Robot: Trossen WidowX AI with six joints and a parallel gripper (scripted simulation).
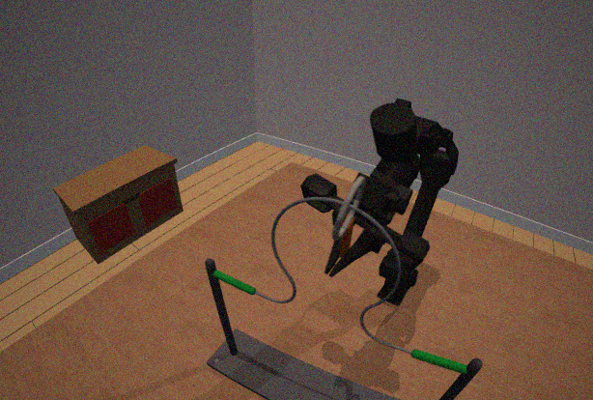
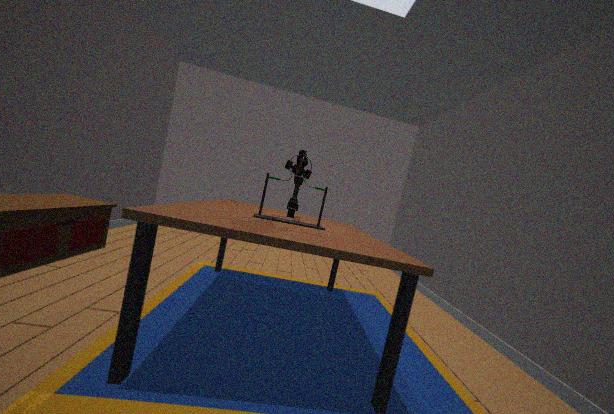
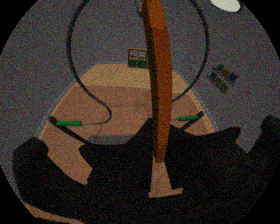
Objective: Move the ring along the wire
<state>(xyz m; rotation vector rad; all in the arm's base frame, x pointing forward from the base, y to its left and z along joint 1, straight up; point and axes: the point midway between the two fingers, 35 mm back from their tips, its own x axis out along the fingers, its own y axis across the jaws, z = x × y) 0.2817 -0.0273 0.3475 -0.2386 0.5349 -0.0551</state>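
My gripper (image 1: 329,273) is shut on the orange handle (image 1: 346,240) (image 3: 161,75), behind the wire arch in the top view. The grey ring (image 1: 357,187) shows nearly edge-on there, around the thin grey wire (image 1: 272,237) (image 3: 69,45) near the top of the arch. Whether ring and wire touch cannot be told. In the top view, one green part (image 1: 234,282) is at the left post (image 1: 222,309) and the other green part (image 1: 439,360) at the right post (image 1: 460,384). The wrist view cuts off most of the ring.
The dark base bar (image 1: 286,359) (image 2: 288,221) joins the posts on the wooden table (image 1: 146,314) (image 2: 201,215). The arm (image 1: 428,208) stands behind the wire in the top view. A cabinet (image 1: 117,179) (image 2: 41,202) stands away to the left.
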